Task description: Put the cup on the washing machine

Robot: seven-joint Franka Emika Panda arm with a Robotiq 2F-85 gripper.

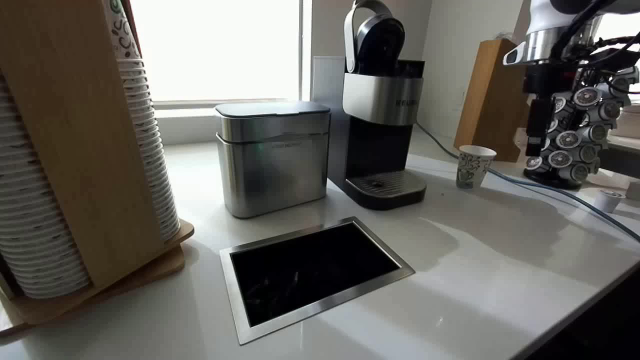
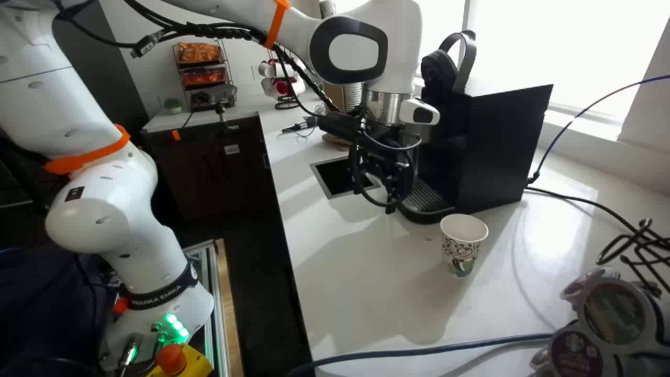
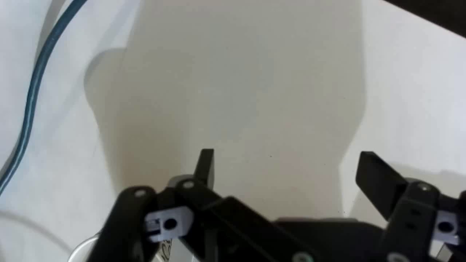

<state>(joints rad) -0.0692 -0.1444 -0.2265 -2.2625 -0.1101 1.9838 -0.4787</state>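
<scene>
The cup point(image 1: 474, 167), a white paper cup with a dark swirl pattern, stands upright on the counter beside the coffee maker. It also shows in an exterior view point(image 2: 463, 245); in the wrist view only part of its rim point(image 3: 81, 251) shows, the rest hidden behind a finger. The coffee maker is black and silver, also in an exterior view point(image 2: 497, 152), with its handle raised and a flat drip base. My gripper point(image 3: 285, 158) is open and empty above the counter, apart from the cup. It points down in both exterior views point(image 1: 535, 142) point(image 2: 390, 207).
A steel canister point(image 1: 272, 165) stands beside the coffee maker. A steel-framed opening point(image 1: 325, 303) lies in front of them. A blue cable point(image 1: 555, 194) crosses the counter near the cup. A capsule rack point(image 1: 570, 140), a small white capsule point(image 1: 608, 201) and stacked cups point(image 1: 147, 130) stand around.
</scene>
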